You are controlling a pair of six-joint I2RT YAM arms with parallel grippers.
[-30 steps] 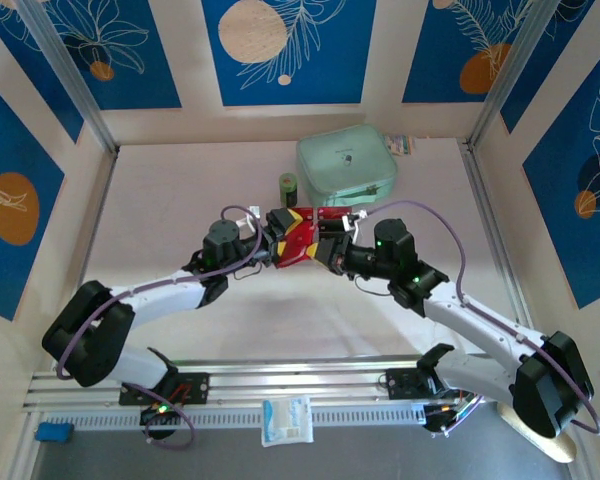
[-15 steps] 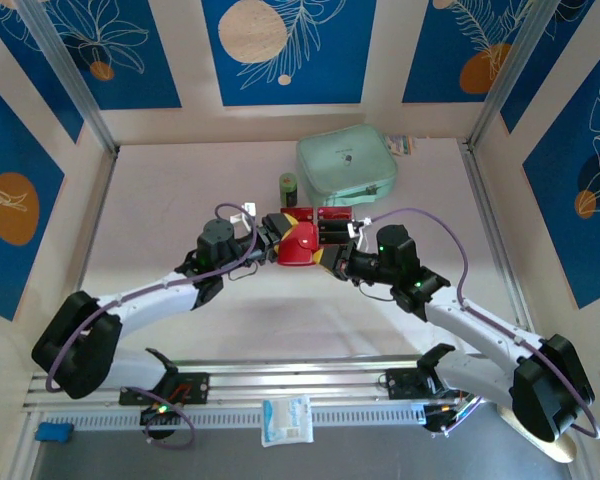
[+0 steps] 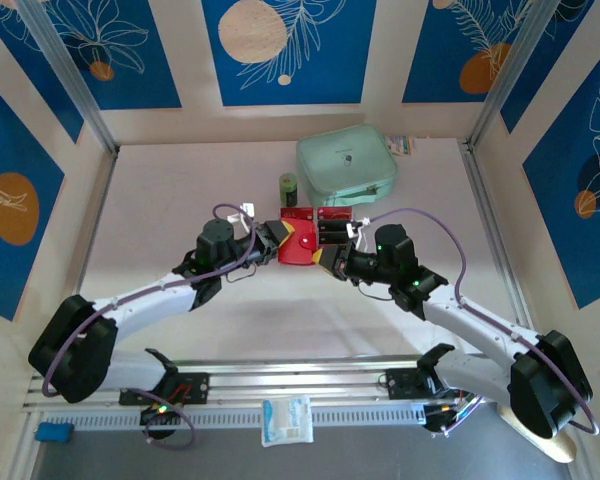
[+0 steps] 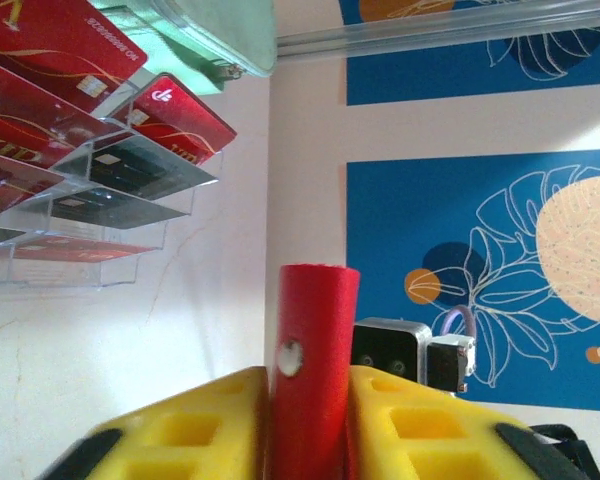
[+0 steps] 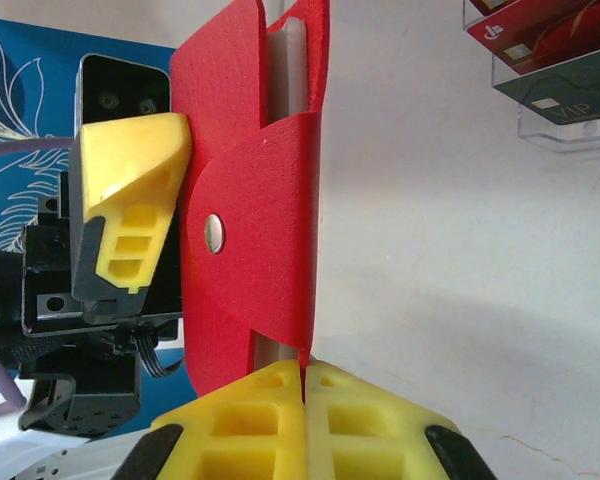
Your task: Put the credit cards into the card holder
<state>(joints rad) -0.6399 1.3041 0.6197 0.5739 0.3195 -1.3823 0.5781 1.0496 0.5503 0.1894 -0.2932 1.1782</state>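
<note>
Top view: the card holder (image 3: pixel 300 243) was seen near the middle of the surface, flap folded over. The left tool (image 3: pixel 272 238) was at its 9 o'clock and the right tool (image 3: pixel 327 258) at its 5 o'clock. A second earlier the left jaws had stood wide beside it; now they were clamped onto it. The credit cards (image 3: pixel 320 220) were racked in a clear tray (image 3: pixel 348 232) touching the holder at 2 o'clock. A mint pouch (image 3: pixel 346 165) was farther off at 12 o'clock.

Left wrist view: the left tool (image 4: pixel 308 425) was shut on the card holder (image 4: pixel 315 330), whose red edge stood upright between the yellow fingers (image 4: pixel 200 430). Red and black credit cards (image 4: pixel 130 140) were stepped in the clear tray (image 4: pixel 80 270) at 10 o'clock, well apart from the jaws.

Right wrist view: the right tool (image 5: pixel 303 400) was pinched closed on the lower edge of the card holder (image 5: pixel 250 260). The silver stud (image 5: pixel 214 232) was facing the camera, and a pale pocket showed at the top. A left finger (image 5: pixel 130 210) was pressed on the far side at 9 o'clock. The credit cards (image 5: pixel 540 45) sat at 1 o'clock.

No card was seen in either tool. The holder was judged to be held from both sides, ready to be opened, with the loading not yet begun.
</note>
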